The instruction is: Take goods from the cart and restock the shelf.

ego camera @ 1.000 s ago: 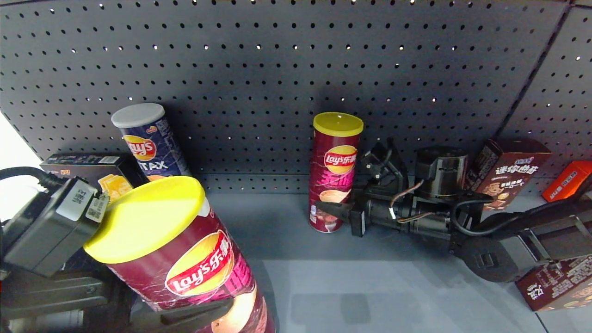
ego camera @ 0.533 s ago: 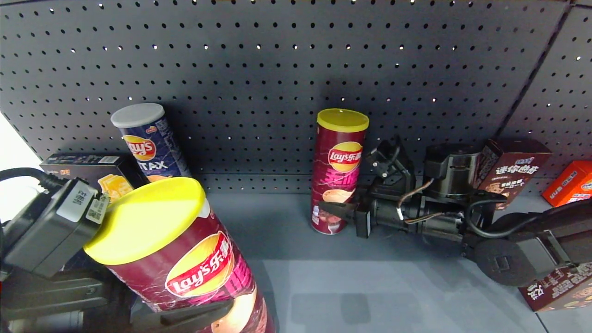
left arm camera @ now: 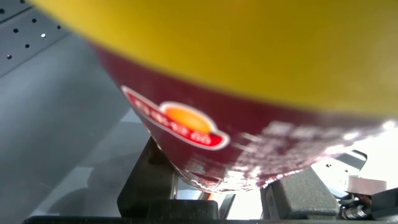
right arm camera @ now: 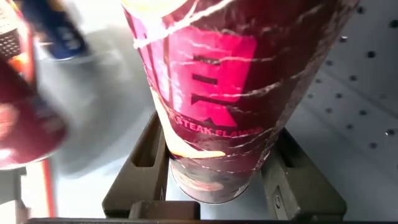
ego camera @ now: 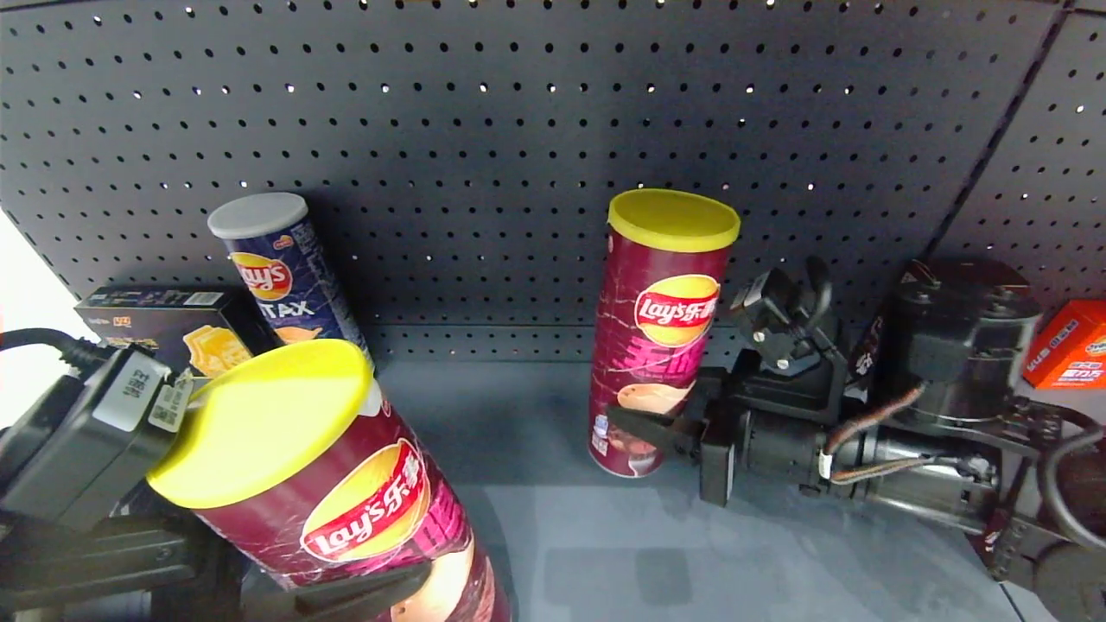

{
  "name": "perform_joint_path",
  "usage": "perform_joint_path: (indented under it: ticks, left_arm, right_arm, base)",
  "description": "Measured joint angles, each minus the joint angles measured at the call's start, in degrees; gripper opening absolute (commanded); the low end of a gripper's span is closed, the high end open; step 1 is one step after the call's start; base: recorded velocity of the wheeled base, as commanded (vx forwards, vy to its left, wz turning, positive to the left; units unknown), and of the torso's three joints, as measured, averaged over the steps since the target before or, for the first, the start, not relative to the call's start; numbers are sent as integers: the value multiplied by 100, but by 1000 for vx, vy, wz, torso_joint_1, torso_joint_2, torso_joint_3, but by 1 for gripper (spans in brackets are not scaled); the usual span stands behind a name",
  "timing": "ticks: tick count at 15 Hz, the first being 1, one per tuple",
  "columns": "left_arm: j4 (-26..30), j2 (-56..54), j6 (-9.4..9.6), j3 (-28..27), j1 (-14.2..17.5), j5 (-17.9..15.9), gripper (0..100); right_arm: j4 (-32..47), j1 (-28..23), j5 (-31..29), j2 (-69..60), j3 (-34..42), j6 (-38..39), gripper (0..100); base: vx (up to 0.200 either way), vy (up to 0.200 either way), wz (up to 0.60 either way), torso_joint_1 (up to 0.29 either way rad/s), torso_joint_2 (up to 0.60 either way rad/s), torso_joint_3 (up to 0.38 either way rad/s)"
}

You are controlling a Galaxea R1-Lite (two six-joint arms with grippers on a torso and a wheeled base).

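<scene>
Head view: your right claw [ego camera: 644, 429] clamped on lower part of maroon cylindrical crisp tube with yellow plastic lid [ego camera: 661, 328], tilted at middle of grey metal shelf [ego camera: 518, 415]; your left claw [ego camera: 371, 592] grips second maroon yellow-lidded tube [ego camera: 346, 501] at near left. Left wrist view: fingers [left arm camera: 148, 186] pressed to second tube's sides. Right wrist view: fingers [right arm camera: 146, 162] squeeze first tube near base

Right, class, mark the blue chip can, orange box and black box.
blue chip can [ego camera: 276, 285], head view, label.
orange box [ego camera: 1067, 345], head view, front face.
black box [ego camera: 147, 299], head view, top face.
</scene>
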Motion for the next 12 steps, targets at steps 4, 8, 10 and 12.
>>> perform_joint_path:
  ticks: [4, 8, 10, 12]
  left_arm:
    - [-29, -68, 0, 57, -30, -9, 0]
    - [-27, -85, 16, 60, -122, -6, 0]
    - [-29, -85, 11, 55, -155, -2, 0]
    - [-22, -88, 11, 55, -166, -2, 0]
  right_arm:
    - [-23, 685, -542, -584, 623, 227, 0]
    - [-428, 978, -624, -905, 1367, 252, 0]
    - [-756, 1002, -627, -937, 1698, 257, 0]
    - [-795, 1006, -627, -935, 1849, 261, 0]
  base:
    - [0, 0, 0, 0, 0, 0]
    - [0, 0, 0, 0, 0, 0]
    - [0, 0, 0, 0, 0, 0]
    - [0, 0, 0, 0, 0, 0]
